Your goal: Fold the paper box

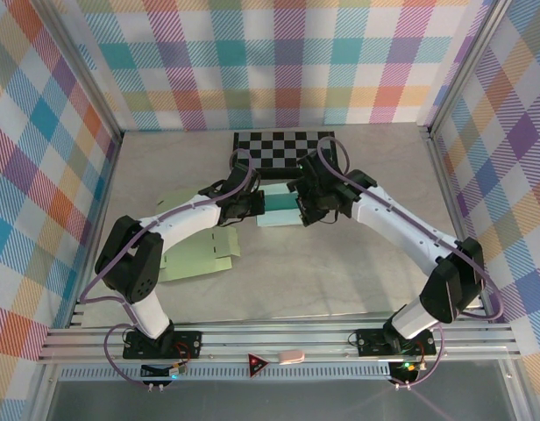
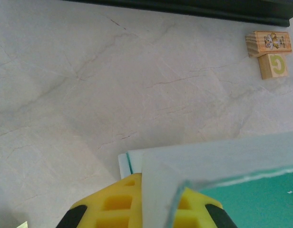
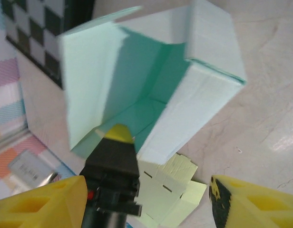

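Cardboard blanks [image 1: 198, 256], pale green and flat, lie at the left of the desk [image 1: 340, 272], under the left arm. The left end effector [image 1: 255, 207] reaches to the middle of the desk and is clamped on the left wall of the teal paper box [image 1: 277, 207]. In its wrist view the yellow fingers [image 2: 115, 209] pinch a pale upright flap between them, with the darker teal inside of the box to the right. The box sits at the centre of the desk, just in front of a black-and-white checkerboard [image 1: 283, 151], half formed, with its walls standing and its top open. The right end effector [image 1: 305, 213] is just beside the box's right side. Its yellow fingers [image 3: 46, 204] are spread wide and hold nothing, the open box lying ahead of them. Two wooden blocks [image 2: 269, 42], one marked with a green letter G [image 2: 275, 65], touch each other on the desk well beyond the box.
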Available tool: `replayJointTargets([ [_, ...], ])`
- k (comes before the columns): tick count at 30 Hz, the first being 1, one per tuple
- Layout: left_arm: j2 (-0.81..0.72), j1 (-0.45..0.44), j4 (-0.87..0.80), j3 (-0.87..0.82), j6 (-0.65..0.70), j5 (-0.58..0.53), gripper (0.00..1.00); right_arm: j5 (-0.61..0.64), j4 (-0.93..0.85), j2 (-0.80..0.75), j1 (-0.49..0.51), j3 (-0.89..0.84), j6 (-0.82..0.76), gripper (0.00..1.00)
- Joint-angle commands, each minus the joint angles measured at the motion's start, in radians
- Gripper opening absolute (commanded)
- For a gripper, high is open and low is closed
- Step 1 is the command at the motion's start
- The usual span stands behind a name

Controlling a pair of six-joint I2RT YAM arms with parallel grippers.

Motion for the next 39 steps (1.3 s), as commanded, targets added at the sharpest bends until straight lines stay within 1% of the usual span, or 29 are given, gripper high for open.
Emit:
replayJointTargets([
  [1,0.010,-0.018,-0.074,0.011,-0.010,-0.022,0.00,0.012,0.081,0.006,-0.005,0.027,0.143,0.68],
  [5,0.007,-0.028,-0.077,0.011,-0.014,-0.043,0.00,-0.034,0.083,0.081,-0.018,0.089,0.171,0.68],
  [9,0.006,-0.032,-0.080,0.011,-0.018,-0.057,0.00,-0.034,0.075,0.156,-0.023,0.153,0.166,0.67],
  [14,0.001,-0.037,-0.081,0.010,-0.021,-0.070,0.00,-0.062,0.100,0.230,-0.044,0.189,0.160,0.60],
  [18,-0.002,-0.042,-0.082,0.011,-0.022,-0.080,0.00,-0.100,0.095,0.266,-0.055,0.201,0.149,0.53],
  [21,-0.007,-0.047,-0.081,0.008,-0.023,-0.089,0.00,-0.107,0.067,0.263,-0.055,0.195,0.139,0.47],
  [24,-0.017,-0.051,-0.086,0.003,-0.033,-0.099,0.00,-0.116,0.061,0.243,-0.055,0.159,0.139,0.36],
  [27,-0.040,-0.055,-0.078,-0.009,-0.046,-0.099,0.01,-0.127,0.070,0.223,-0.057,0.106,0.147,0.30],
  [29,-0.053,-0.057,-0.074,-0.015,-0.051,-0.102,0.02,-0.138,0.088,0.213,-0.061,0.071,0.150,0.22],
  [31,-0.058,-0.060,-0.079,-0.013,-0.053,-0.095,0.02,-0.147,0.099,0.210,-0.067,0.054,0.147,0.19],
  [33,-0.066,-0.063,-0.077,-0.015,-0.051,-0.093,0.03,-0.144,0.088,0.209,-0.070,0.058,0.142,0.19],
  [36,-0.070,-0.066,-0.077,-0.015,-0.052,-0.094,0.01,-0.148,0.115,0.208,-0.081,0.070,0.125,0.21],
  [39,-0.067,-0.069,-0.081,-0.017,-0.050,-0.097,0.00,-0.134,0.067,0.208,-0.083,0.147,0.086,0.25],
])
